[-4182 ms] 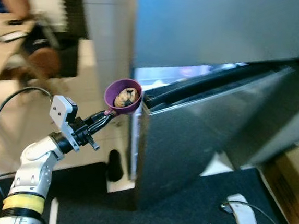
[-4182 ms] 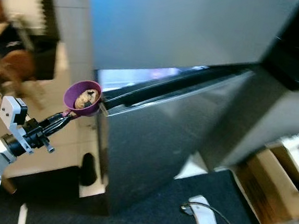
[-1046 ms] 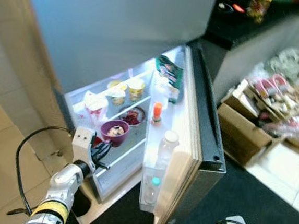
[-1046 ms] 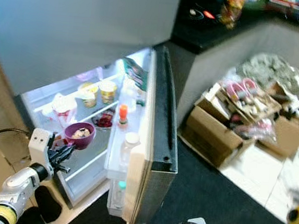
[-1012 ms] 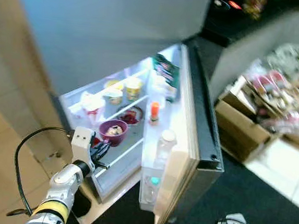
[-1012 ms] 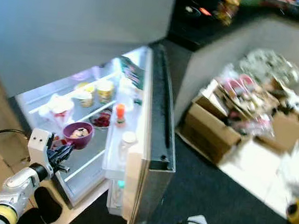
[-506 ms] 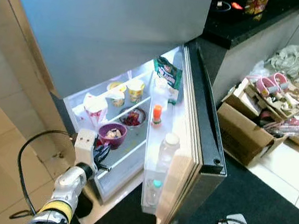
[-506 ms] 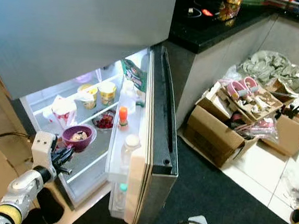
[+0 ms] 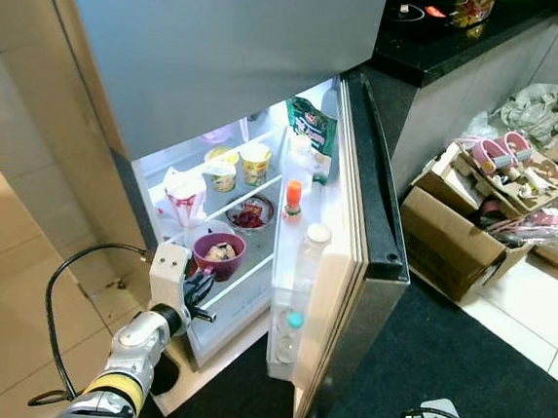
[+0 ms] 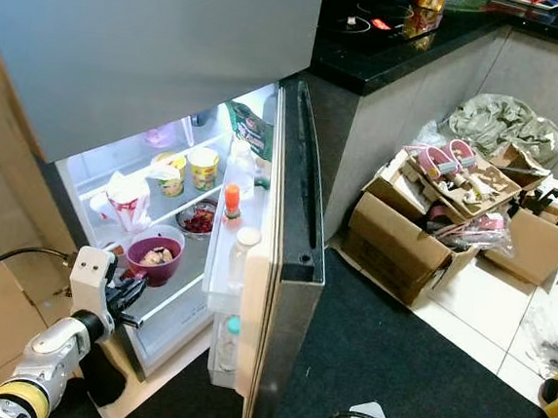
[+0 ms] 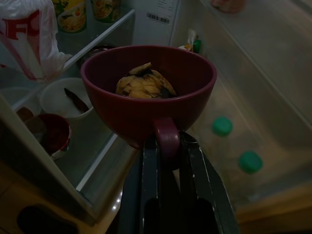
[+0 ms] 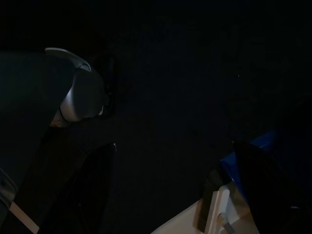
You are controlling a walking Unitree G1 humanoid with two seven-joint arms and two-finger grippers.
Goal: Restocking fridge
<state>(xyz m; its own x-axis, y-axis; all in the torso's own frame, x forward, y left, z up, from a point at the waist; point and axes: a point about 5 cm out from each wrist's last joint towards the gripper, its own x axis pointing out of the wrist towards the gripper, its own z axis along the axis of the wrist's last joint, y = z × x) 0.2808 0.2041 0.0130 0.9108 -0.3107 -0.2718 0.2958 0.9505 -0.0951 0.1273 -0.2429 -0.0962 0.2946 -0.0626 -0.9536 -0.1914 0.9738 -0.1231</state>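
My left gripper [image 11: 168, 146] pinches the handle of a maroon cup [image 11: 148, 90]; cup sits just beyond my fingertips, level, at the open fridge's [image 9: 361, 226] lower glass shelf [image 9: 243, 279]. To place well: keep it level, clear the shelf edge, avoid the white bowl [image 11: 63, 100] beside it. Cup holds a tan, crumpled food lump. Right arm idle; its jaw state I cannot tell.

Fridge door [image 9: 354, 245] went from partly open to wide open. Left gripper [image 9: 197, 287] carried purple cup [image 9: 218, 255] from outside door into fridge, ahead over lower shelf [image 9: 243, 282].
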